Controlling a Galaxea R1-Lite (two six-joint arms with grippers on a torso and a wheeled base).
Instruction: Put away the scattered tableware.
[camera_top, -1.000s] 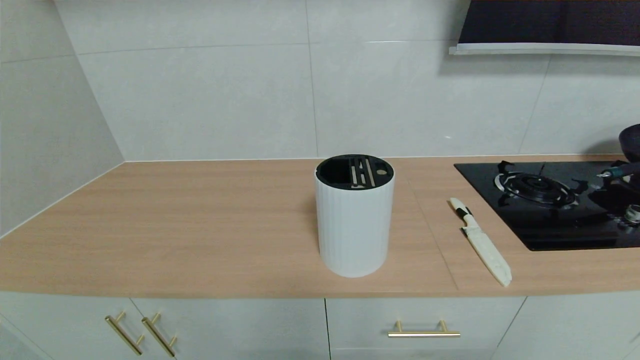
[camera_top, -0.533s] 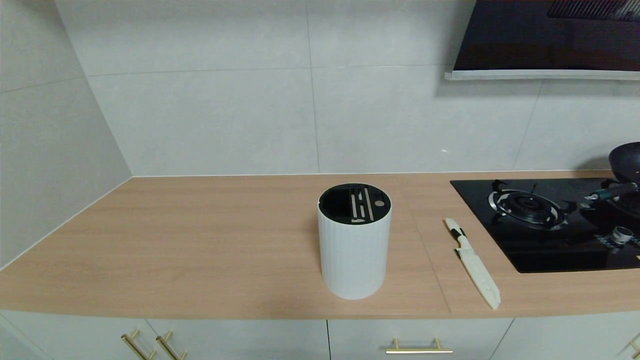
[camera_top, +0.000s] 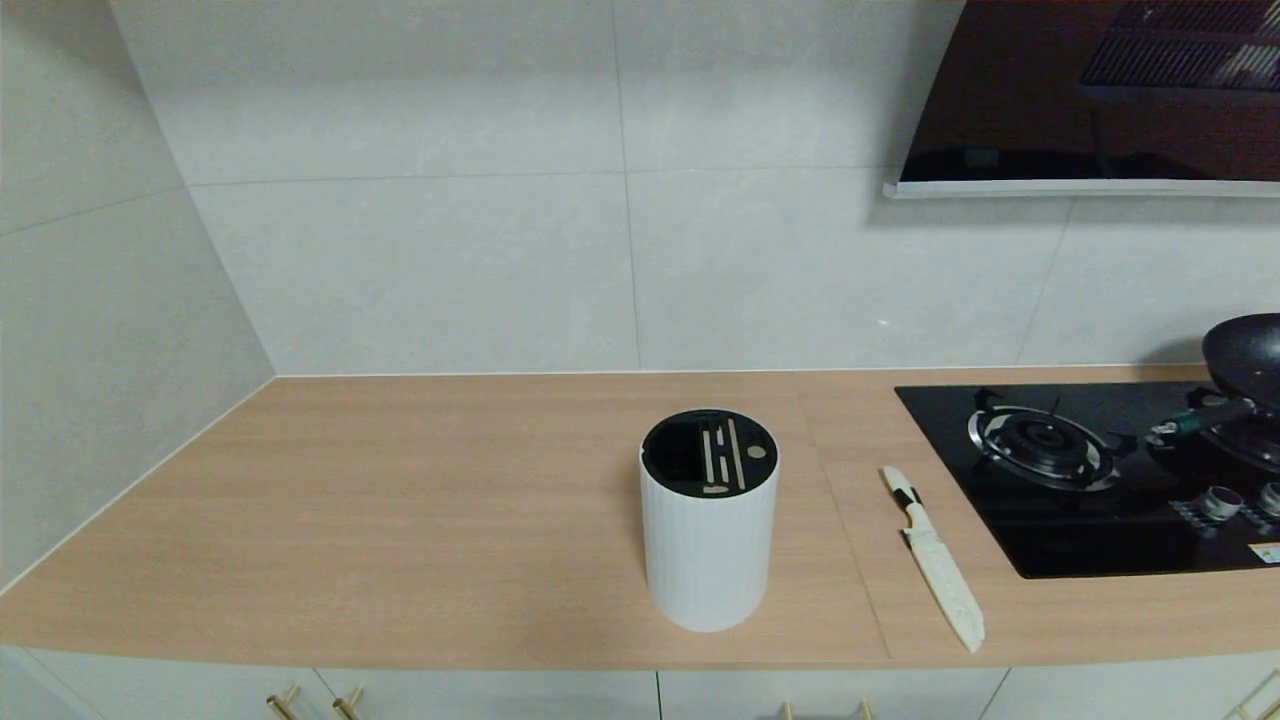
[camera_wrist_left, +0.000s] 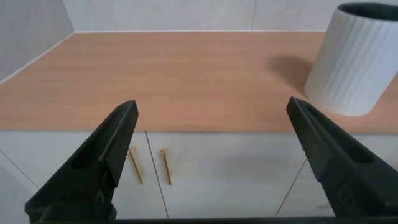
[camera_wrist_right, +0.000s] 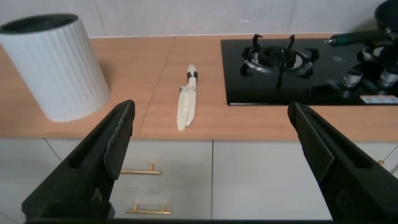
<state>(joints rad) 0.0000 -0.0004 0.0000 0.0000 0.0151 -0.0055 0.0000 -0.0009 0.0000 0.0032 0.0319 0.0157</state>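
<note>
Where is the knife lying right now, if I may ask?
Head view, right side: the knife lies on the counter between the white holder and the hob.

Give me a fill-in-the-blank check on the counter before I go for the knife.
The knife lies on the countertop to the robot's ____ of the knife holder. The knife holder stands ____. The left gripper and right gripper are both ____.
Missing words: right; upright; open.
</note>
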